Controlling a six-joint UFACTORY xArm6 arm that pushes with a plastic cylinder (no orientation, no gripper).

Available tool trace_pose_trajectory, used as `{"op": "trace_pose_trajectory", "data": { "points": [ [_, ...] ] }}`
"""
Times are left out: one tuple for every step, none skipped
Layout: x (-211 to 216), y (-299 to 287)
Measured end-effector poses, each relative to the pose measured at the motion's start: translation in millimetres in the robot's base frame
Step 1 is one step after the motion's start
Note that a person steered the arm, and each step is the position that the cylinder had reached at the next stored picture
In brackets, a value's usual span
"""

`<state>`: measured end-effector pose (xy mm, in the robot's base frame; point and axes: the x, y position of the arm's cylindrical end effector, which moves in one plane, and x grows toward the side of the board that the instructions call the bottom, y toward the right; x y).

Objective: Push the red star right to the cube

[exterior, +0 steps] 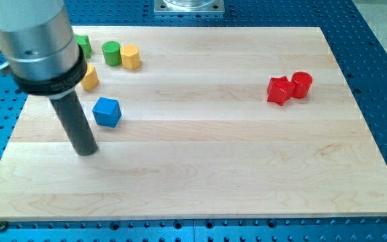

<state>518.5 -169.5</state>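
Note:
The red star [279, 90] lies at the view's right, touching a red cylinder [302, 85] on its right side. The blue cube [107, 111] sits at the view's left. My tip [86, 152] rests on the board just below and to the left of the blue cube, a short gap apart from it, and far to the left of the red star.
A green cylinder [111, 53] and a yellow hexagonal block [131, 57] sit near the top left. A green block [83, 46] and a yellow block [90, 77] are partly hidden behind the arm. The wooden board [213, 168] lies on a blue perforated table.

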Motion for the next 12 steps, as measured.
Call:
{"op": "trace_pose_trajectory", "data": {
  "points": [
    [-34, 6],
    [-57, 18],
    [-69, 30],
    [-32, 46],
    [-7, 142],
    [-36, 295],
    [-68, 389],
    [-90, 384],
    [-113, 362],
    [-114, 291],
    [-126, 330],
    [-147, 361]
  ]
}}
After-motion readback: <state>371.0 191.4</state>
